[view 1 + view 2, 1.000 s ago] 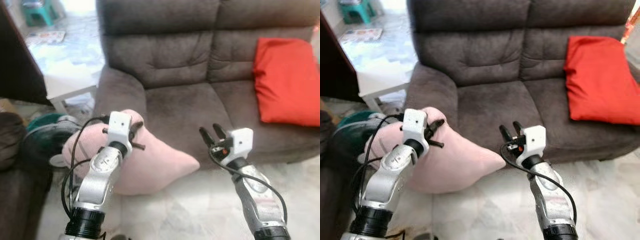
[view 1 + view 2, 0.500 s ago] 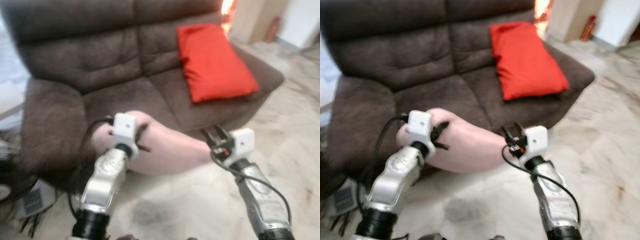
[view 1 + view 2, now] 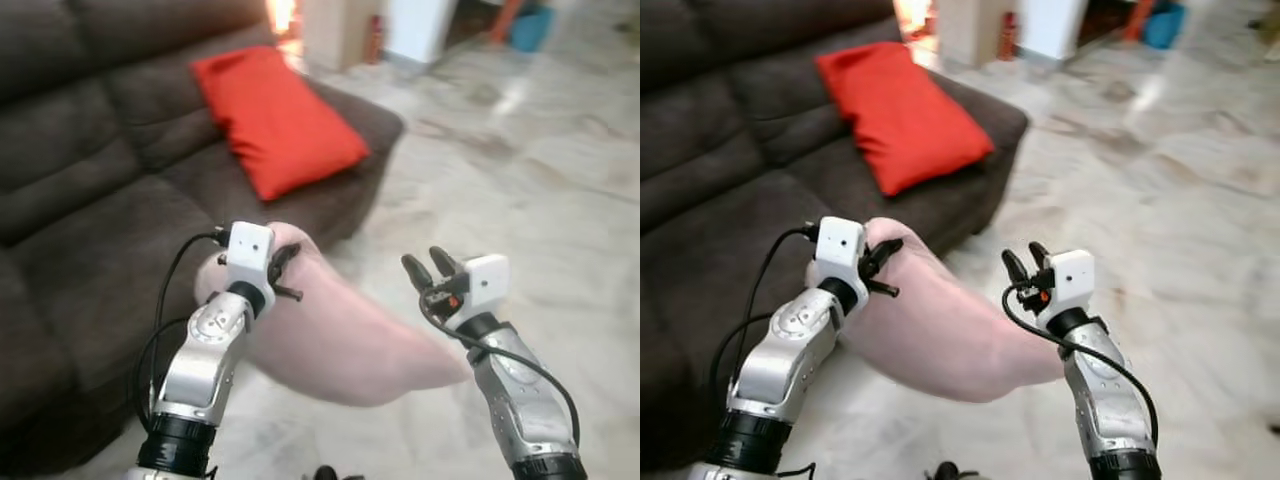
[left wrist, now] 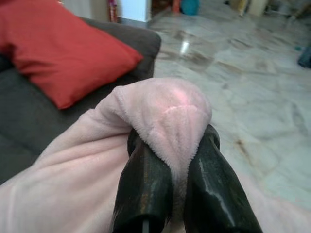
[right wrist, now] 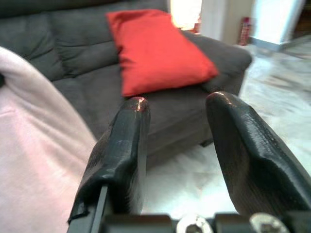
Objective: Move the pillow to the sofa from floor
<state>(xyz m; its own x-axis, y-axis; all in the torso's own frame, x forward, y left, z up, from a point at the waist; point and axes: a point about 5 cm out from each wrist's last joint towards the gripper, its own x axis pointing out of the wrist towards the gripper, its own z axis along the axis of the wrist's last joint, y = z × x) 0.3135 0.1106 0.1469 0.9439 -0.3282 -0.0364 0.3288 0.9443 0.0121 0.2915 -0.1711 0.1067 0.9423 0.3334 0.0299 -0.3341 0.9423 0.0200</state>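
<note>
the left gripper (image 3: 285, 277) was closed on a pinched fold at one corner of the pink pillow (image 3: 335, 335), and the left wrist view showed the fleece bunched between both black fingers (image 4: 146, 189). the pillow hung clear of the marble floor (image 3: 520, 150), its free end trailing toward 5 o'clock beneath the right gripper (image 3: 428, 268). that gripper was open and held nothing, its fingers apart with the sofa (image 3: 90, 230) visible between them.

judgement: the carry was mid-way; the pillow was lifted but not yet over the seat, which lay at 9 to 10 o'clock. a single corner pinch on a soft, limp load risks slippage, so the swing toward the seat should be slow, with the trailing end raised above the cushion edge before release. the free gripper could support the sagging end.

materials: the pillow was plush, short-pile fleece, soft and shapeless under its own weight. the sofa was dark brown, suede-like and tufted. a smooth red cushion (image 3: 275, 115), rectangular, rested against the backrest at 12 o'clock. the floor was polished and veined.
</note>
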